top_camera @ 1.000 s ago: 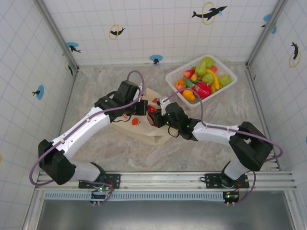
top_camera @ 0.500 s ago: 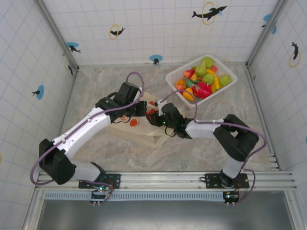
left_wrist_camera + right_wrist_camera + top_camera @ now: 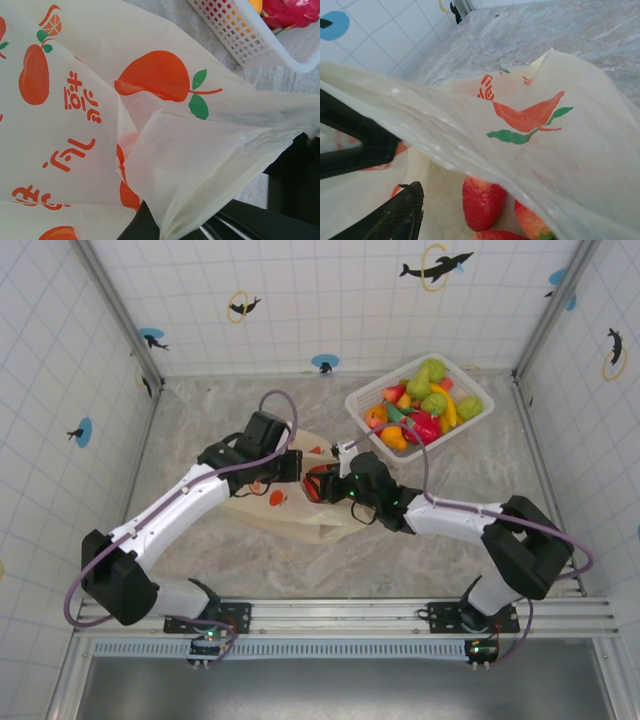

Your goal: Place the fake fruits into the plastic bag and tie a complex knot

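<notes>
The plastic bag [image 3: 285,508] lies crumpled in the middle of the marble-patterned table [image 3: 200,410], where the two arms meet. It is thin, cream-yellow and half see-through. Orange-red fruits with green leaves and some orange-red lettering are printed on it, and the film is creased and folded over on itself.

The left gripper [image 3: 296,466] sits over the far part of the bag, clenched on a bunch of the film. From the left wrist the sheet narrows into a gather that disappears between the dark fingers [image 3: 135,232].

The right gripper [image 3: 322,483] reaches into the bag's mouth from the right, its jaws parted and grasping nothing. From the right wrist the bag's rim sags across the view. Both dark fingers are inside the opening, in plain view.

Below them, inside the bag, lie glossy red strawberries [image 3: 482,202], clear of both fingers.

More fake fruits [image 3: 430,400], green, yellow, orange and red, are heaped in a white lattice basket [image 3: 356,403] at the far right of the table, near the bag.
</notes>
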Robot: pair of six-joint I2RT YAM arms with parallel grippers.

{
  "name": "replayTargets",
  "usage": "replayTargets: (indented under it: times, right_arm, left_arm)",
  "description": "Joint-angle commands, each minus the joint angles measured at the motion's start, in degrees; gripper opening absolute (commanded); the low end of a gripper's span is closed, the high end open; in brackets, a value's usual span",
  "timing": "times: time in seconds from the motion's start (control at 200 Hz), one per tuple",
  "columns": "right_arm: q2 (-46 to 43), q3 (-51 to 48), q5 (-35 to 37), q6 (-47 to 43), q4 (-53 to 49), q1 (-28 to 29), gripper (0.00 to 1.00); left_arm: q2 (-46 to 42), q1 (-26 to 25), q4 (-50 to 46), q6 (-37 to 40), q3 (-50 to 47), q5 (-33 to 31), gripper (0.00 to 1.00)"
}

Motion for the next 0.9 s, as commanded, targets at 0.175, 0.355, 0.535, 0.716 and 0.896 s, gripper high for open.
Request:
replayTargets:
  times: [0.175,0.355,0.535,0.716,0.896]
  right_arm:
    - [-9.1,-0.2,-4.3,1.2,-7.3,0.3,0.66]
    - [-13.8,0.7,-13.7,3.5,-9.7,0.4,0.65]
    - [-17.9,2.5,-21.5,4.6,-12.9,0.1,0.66]
    - [-21.8,4.3,-25.4,4.9,-15.6,-0.9,0.66]
    - [-29.6,5.8,-15.5,1.6,-25.5,-6.1,0.69]
  left_arm:
    - [-1.0,0.6,0.9,0.7,-2.0,1.2,0.00]
    - [-0.8,0.6,1.9,0.3,-1.9,2.1,0.00]
    - [-0.8,0.6,2.8,0.4,-1.4,3.6,0.00]
    - [-1.6,0.6,3.2,0.1,-0.8,4.6,0.00]
    - [-3.0,0.6,2.4,0.5,0.8,5.7,0.00]
